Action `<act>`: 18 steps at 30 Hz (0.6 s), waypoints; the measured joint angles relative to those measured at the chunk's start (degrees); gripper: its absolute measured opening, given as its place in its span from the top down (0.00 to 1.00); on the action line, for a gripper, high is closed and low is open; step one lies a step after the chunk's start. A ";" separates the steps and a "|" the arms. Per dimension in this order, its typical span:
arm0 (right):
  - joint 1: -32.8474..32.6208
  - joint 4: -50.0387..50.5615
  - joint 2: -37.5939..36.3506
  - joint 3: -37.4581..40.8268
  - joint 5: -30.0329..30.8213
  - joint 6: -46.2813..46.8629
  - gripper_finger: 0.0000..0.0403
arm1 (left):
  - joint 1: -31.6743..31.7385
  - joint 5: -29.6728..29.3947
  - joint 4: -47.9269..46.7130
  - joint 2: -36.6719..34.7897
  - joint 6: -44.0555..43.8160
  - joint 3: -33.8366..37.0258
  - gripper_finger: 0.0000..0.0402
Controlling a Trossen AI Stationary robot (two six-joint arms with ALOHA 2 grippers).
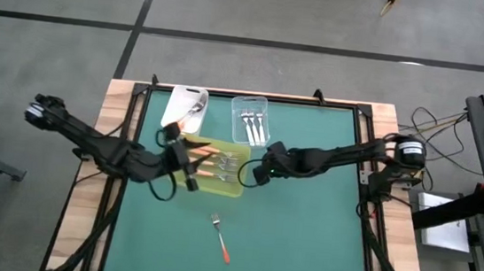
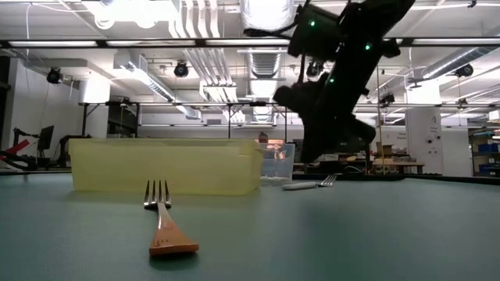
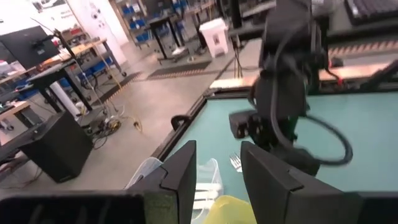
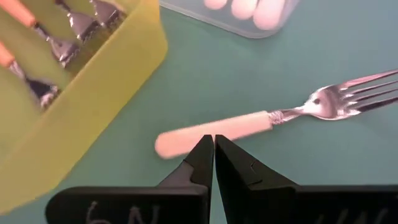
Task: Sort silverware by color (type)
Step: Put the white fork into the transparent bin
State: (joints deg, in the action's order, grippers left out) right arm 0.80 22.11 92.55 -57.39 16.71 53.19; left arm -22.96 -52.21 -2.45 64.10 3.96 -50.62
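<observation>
The right claw [image 4: 214, 144] is held pressed together, nothing between its fingers, directly above the handle end of a white-handled fork [image 4: 249, 124] lying flat on the surface [image 4: 261, 74]. If it is lowered as it stands, the fork is likely to be struck or pushed along rather than taken; the fingers need to be spread first. The handle looks thin and low, so a pinch from above could slip off or skate the fork toward the yellow tray [image 4: 93, 99] just beside the claw. The tray wall is close enough that a spread finger could catch it and shift the tray, with the orange forks [image 4: 43, 37] inside. Just beyond the fork, the rim of a clear tub [image 4: 249, 15] holding white handles is seen.

The left claw [image 3: 217, 171] is held partly spread, and no utensil is seen between its fingers. It hovers over the tray's other side. Both arms are crowded round the tray, so contact between them is judged possible if either is swung across.

Farther from both claws, toward the surface's near edge, one orange fork [image 1: 221, 236] lies alone, unsorted. A white tub [image 1: 184, 106] with overlapping utensils sits past the left claw.

The surface is a green mat framed in pale wood. Beyond it, a workshop is seen: grey floor, desks, shelving, ceiling pipes and lamps.
</observation>
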 joint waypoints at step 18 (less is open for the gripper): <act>0.09 -10.97 6.08 0.00 8.26 5.50 0.98 | 0.09 -5.81 11.85 -12.23 12.07 10.90 0.73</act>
State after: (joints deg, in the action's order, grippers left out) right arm 0.89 11.13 98.63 -57.39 24.97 58.69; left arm -22.87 -58.02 9.40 51.87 16.03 -39.72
